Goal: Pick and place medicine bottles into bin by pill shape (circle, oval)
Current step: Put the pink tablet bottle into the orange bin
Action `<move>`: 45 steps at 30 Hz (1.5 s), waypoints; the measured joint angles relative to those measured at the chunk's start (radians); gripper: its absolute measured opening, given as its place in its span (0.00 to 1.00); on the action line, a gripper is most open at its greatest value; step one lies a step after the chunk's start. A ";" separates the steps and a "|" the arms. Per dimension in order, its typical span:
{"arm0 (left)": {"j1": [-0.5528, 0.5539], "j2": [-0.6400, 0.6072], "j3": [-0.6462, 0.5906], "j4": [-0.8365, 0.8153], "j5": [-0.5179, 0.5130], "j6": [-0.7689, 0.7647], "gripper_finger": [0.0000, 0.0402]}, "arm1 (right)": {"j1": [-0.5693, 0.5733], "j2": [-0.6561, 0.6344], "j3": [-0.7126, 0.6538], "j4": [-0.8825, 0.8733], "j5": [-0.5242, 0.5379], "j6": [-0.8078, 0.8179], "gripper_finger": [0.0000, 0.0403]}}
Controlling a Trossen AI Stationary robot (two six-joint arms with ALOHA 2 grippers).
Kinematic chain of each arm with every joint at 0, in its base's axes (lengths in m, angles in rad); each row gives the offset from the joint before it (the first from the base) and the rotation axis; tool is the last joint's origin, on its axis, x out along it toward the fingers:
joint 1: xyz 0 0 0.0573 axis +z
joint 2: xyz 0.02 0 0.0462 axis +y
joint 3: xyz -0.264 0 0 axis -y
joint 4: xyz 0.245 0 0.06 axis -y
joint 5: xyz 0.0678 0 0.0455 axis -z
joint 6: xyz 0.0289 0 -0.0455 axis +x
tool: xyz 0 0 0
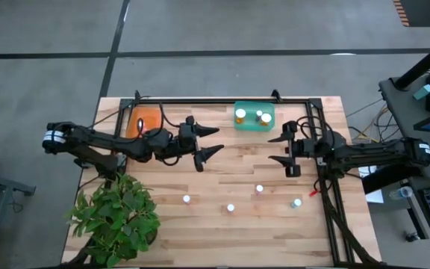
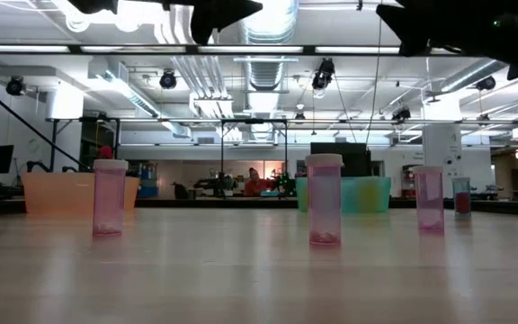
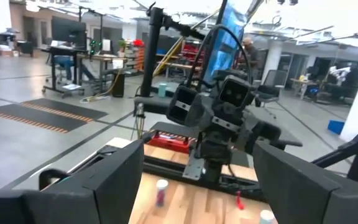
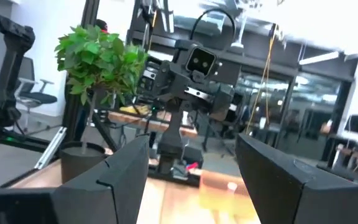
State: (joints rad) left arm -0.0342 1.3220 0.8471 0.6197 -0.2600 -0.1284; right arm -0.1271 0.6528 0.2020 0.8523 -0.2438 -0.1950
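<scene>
From above, the left gripper (image 1: 209, 147) and right gripper (image 1: 284, 149) are being held wide and empty over mid-table; four bottles (image 1: 231, 208) are waiting nearer the front, others lying in the green bin (image 1: 254, 124). At table height, bottles (image 2: 324, 211) are standing upright. Judged: a reach is pending, calling for descent onto one bottle.

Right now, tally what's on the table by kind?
Loose bottles: 4
Bottles in green bin: 3
Bottles in orange bin: 1
Bins: 2, green and orange
Plant: 1
Total: 11
</scene>
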 joint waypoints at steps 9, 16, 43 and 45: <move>-0.003 0.102 0.083 0.001 -0.003 0.005 0.70 | 0.025 -0.071 -0.010 -0.003 0.000 -0.032 0.56; 0.002 0.229 0.333 -0.387 -0.002 0.002 0.70 | 0.024 -0.088 -0.011 -0.051 0.008 -0.025 0.56; -0.141 0.349 0.606 -1.611 0.296 -0.977 0.70 | 0.024 -0.089 -0.011 -0.055 0.037 -0.012 0.56; -0.175 0.356 0.601 -1.640 0.269 -1.031 0.70 | 0.024 -0.089 -0.011 -0.055 0.037 -0.012 0.56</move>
State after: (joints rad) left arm -0.2095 1.6779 1.4476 -1.0208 0.0092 -1.1599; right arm -0.1032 0.5636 0.1909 0.7975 -0.2070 -0.2073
